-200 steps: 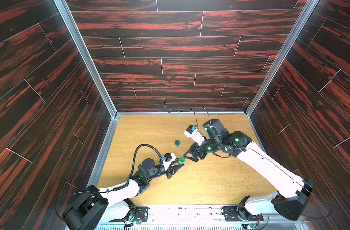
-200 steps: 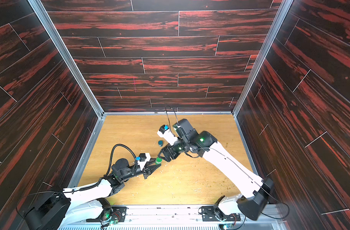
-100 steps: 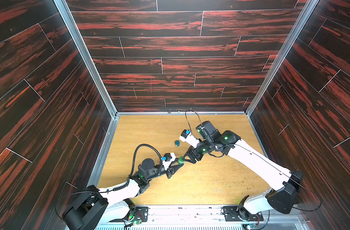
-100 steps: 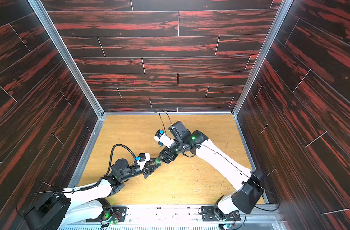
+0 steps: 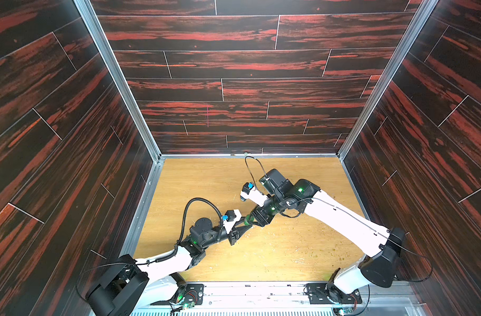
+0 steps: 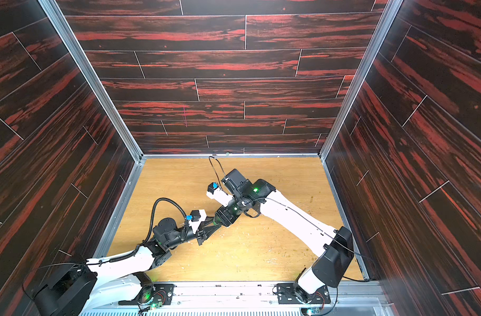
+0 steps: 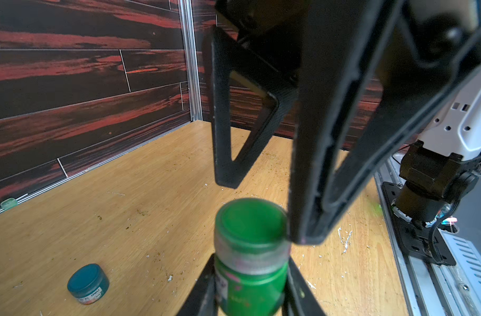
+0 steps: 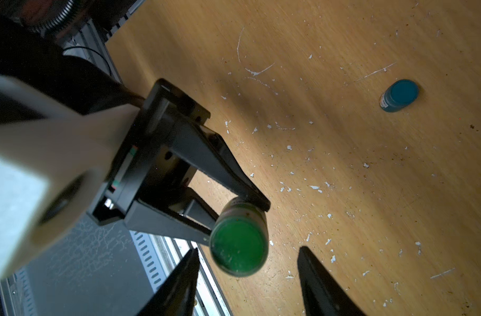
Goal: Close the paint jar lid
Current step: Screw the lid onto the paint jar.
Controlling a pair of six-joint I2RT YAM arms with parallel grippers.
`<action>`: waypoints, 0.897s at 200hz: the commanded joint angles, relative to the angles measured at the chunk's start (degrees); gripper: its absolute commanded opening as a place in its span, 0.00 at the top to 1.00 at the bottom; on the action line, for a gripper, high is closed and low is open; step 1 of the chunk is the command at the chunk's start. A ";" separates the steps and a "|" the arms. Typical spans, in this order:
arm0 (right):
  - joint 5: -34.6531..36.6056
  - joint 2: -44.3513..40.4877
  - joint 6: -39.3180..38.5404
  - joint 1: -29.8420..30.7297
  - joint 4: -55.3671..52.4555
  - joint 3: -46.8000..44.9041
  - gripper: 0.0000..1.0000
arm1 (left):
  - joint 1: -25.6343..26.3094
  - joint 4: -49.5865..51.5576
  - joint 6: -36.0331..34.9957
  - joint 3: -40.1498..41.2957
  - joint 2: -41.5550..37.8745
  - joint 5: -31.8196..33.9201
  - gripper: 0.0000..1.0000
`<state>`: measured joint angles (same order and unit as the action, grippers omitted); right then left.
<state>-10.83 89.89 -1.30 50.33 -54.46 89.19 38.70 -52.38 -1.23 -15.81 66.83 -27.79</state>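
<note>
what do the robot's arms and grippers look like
The left arm and right arm have white links and black joints with green lights. A ribbed black cable loops over the left, a thin black wire over the right. The left gripper and right gripper have black, hollow triangular fingers.

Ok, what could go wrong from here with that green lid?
The round green lid sits off-centre between the fingers of the open right gripper, one touching it; closing could push the green plastic paint jar askew.
The left gripper pinches only the jar's sides, so twisting might spin it.
</note>
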 commanded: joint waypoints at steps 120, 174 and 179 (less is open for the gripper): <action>3.95 3.45 1.39 3.04 -4.08 4.64 0.52 | 0.09 -0.80 -0.49 0.42 -0.38 0.71 0.73; 4.00 3.72 1.73 3.03 -4.17 4.92 0.64 | 0.14 -0.62 -0.44 0.39 -0.47 0.86 0.74; 3.98 3.81 1.83 3.08 -4.31 4.92 0.64 | 0.15 -0.62 -0.51 0.35 -0.51 0.85 0.73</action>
<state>-6.76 92.75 0.12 53.04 -57.19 92.40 38.70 -52.29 -1.26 -15.81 66.83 -27.38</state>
